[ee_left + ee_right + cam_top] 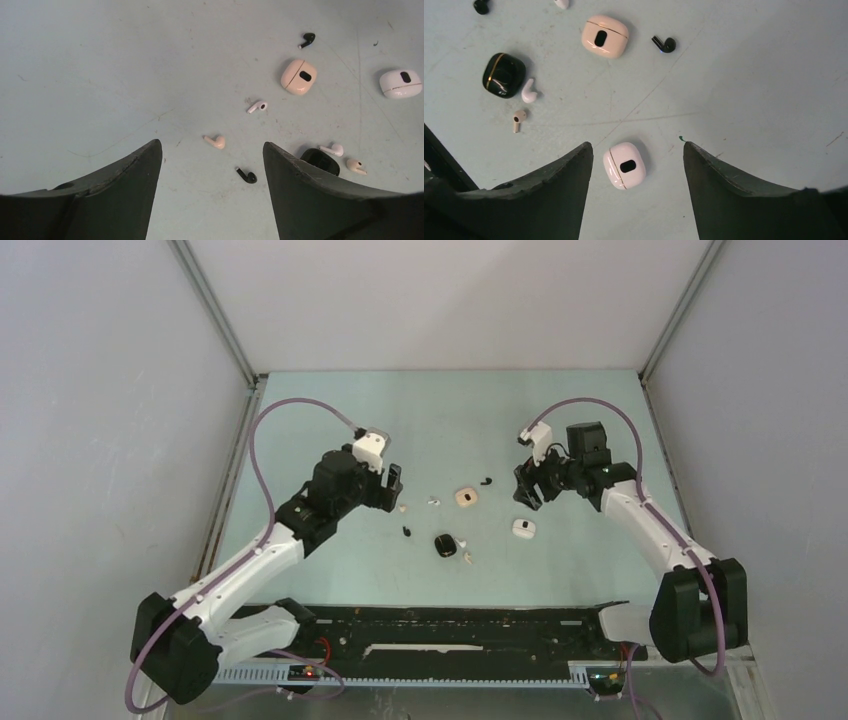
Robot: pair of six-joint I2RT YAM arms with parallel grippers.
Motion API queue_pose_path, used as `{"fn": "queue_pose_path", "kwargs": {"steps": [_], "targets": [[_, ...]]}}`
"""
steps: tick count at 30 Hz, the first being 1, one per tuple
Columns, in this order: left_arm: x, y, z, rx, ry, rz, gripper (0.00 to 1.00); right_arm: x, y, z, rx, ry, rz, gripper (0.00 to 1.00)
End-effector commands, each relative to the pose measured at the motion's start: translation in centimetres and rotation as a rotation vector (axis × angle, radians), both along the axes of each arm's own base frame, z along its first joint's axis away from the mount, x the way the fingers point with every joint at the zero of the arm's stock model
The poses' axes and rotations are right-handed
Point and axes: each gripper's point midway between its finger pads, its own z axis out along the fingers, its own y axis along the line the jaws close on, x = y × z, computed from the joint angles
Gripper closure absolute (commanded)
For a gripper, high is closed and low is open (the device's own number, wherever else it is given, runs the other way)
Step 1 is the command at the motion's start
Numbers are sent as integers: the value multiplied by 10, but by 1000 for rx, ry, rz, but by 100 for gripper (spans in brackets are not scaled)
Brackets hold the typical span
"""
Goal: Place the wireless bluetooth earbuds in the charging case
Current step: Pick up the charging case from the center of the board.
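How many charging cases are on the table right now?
3. The beige case lies farthest back, the white case nearer and to the right, and the black case nearest the front. No others show in any view.

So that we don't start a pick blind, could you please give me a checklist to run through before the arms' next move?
1. Left gripper open and empty: ok.
2. Right gripper open and empty: ok.
3. Pick target lined up for the left arm: ok, a small pale beige plastic earbud lies alone, in line between its fingers.
4. Glossy white rounded case, in line between the right fingers, open: not ok, its lid looks closed.
5. Pale beige rounded case and glossy black case open: not ok, both look closed.
6. White earbud clear of the black case: cannot tell, it sits right beside it.
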Motion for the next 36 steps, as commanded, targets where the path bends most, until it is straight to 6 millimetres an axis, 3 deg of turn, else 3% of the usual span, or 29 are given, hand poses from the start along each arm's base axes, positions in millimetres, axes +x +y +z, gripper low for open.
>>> {"fn": "queue_pose_path", "kwargs": {"steps": [1,12,16,22,27,29,32,36], "targets": [[2,-8,-8,56,12,-30,20,13,-7,4,-63,-49,-1,32],[-6,-22,-19,77,46,-85,23,-13,-22,-22,-219,29,112,42],[-7,-26,-18,75,53,-99,23,-24,-4,-22,-223,27,179,40],[-8,-25,-16,74,43,-96,23,-41,22,-38,-295,44,310,40],[-7,-22,-16,84,36,-75,22,-63,58,-28,-191,48,427,43],[-4,-17,-17,100,36,-49,22,-57,66,-24,-165,49,395,44],[-3,-17,-18,105,39,-44,22,-32,70,-19,-157,37,294,49],[-4,-20,-20,105,51,-59,22,-15,82,-25,-167,79,255,56]]}}
